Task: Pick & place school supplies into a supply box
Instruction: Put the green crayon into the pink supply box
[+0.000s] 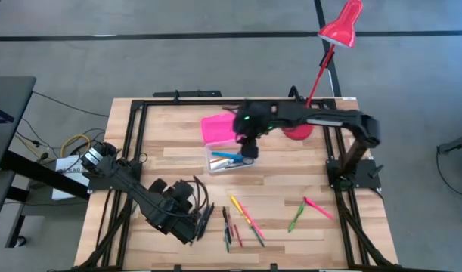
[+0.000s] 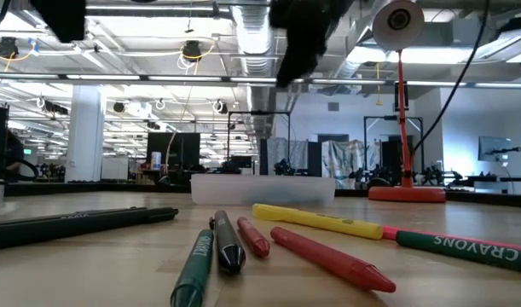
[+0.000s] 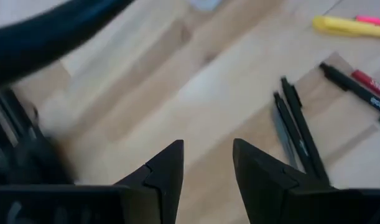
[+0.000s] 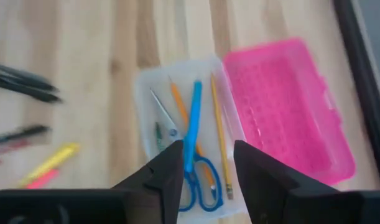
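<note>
Box with its pink lid swung open sits at the table's far middle, so supplies can drop straight in; scissors, pencils and a blue pen already lie inside. The right tool hangs directly over it with fingers spread and nothing between them, apparently just past a drop. Pens and crayons wait scattered near the front edge. The left tool, released and empty, hovers beside the black pens, well placed to take one next.
</note>
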Controlling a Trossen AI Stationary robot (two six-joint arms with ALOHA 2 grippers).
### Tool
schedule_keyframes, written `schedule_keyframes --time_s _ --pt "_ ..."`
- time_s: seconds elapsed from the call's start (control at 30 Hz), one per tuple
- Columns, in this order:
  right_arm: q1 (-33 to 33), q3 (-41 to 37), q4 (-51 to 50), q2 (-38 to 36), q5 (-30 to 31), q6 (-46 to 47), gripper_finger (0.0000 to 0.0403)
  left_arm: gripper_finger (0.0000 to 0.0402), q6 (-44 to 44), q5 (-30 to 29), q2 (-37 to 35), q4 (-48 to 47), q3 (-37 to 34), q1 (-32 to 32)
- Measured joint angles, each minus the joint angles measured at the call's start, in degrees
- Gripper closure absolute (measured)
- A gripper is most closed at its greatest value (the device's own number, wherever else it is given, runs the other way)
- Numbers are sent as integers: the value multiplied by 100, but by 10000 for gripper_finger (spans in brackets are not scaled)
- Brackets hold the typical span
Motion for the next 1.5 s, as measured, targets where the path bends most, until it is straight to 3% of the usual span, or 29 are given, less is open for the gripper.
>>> schedule_keyframes --time_s 0.27,0.5,0.63,0.73,0.8,0.87,1.1,1.23,1.5 --pt "307 0 -291 -1316 -317 -80 281 268 -1393 607 0 -2 0 -390" --pt "671 0 -611 -2253 -522 -126 280 268 -3243 967 0 4 0 -1168" --pt "916 0 -583 -2670 -527 -179 281 268 -3425 1301 0 44 0 -1375" --pt "1093 0 -578 -2874 -525 -207 281 268 -3415 1162 0 14 -55 -1341" --pt "1240 0 -588 -2961 -524 -224 280 268 -3311 878 7 9 -317 -1313" --pt "1385 0 -590 -3024 -525 -256 280 268 -3292 965 9 6 -711 -1256" --pt "1708 0 -828 -3025 -522 -313 282 268 -3323 2827 -47 191 -1889 -1054" --pt "1724 0 -917 -3017 -484 -316 282 268 -3543 2521 -381 888 -2411 -1189" --pt "1547 -2 -778 -2889 -483 -465 282 268 -3558 2927 -1150 1541 -3663 -1186"
